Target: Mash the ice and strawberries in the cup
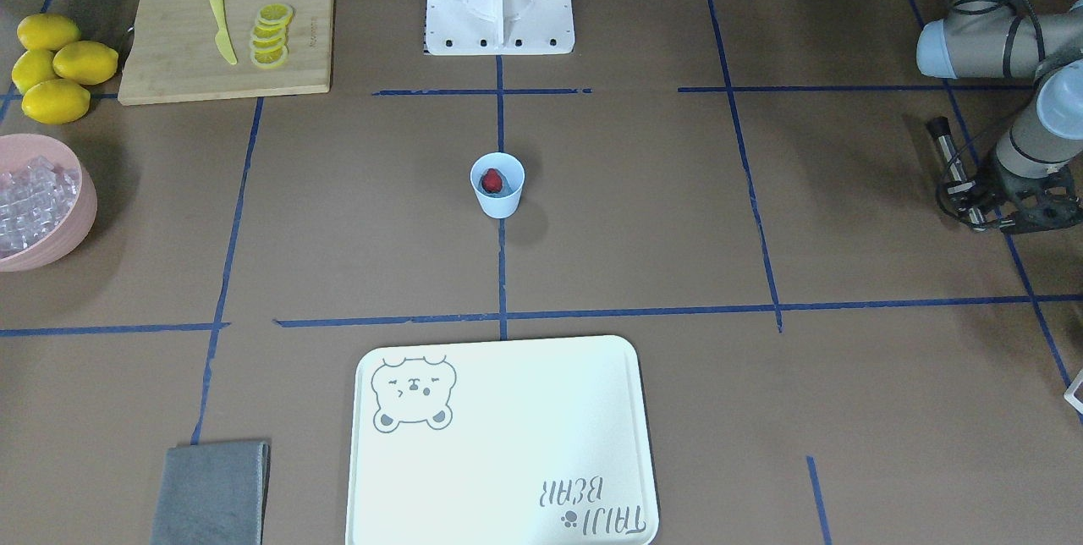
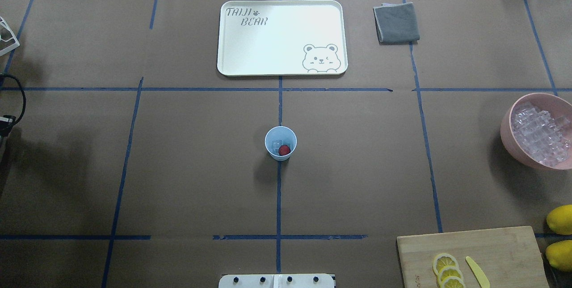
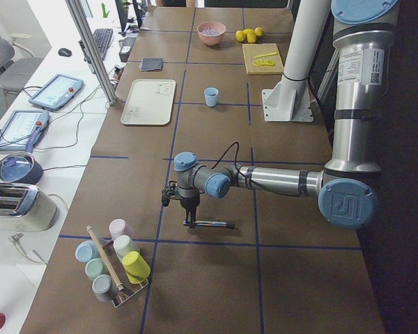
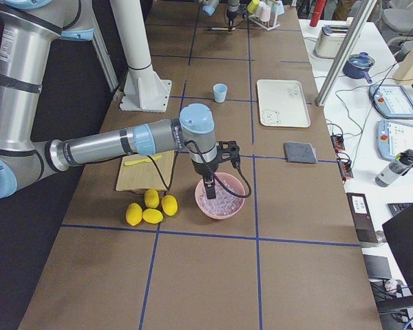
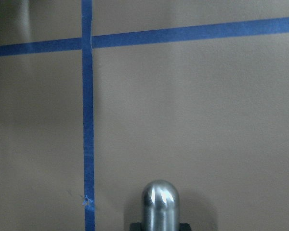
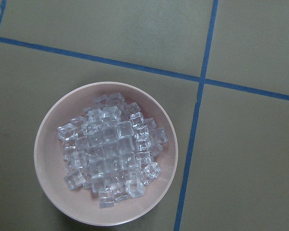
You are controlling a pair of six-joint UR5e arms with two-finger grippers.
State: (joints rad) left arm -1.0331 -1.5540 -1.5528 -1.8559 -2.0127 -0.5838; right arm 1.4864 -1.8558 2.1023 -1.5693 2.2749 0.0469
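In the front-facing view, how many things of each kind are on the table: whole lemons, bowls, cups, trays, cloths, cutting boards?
Whole lemons: 4
Pink bowl: 1
Blue cup: 1
Tray: 1
Grey cloth: 1
Cutting board: 1
Total: 9

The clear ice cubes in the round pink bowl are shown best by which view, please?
The right wrist-mounted view: it looks straight down on the clear ice cubes in the pink bowl, each cube distinct. Overhead and front-facing views crop the bowl at the edge; the side views show it small.
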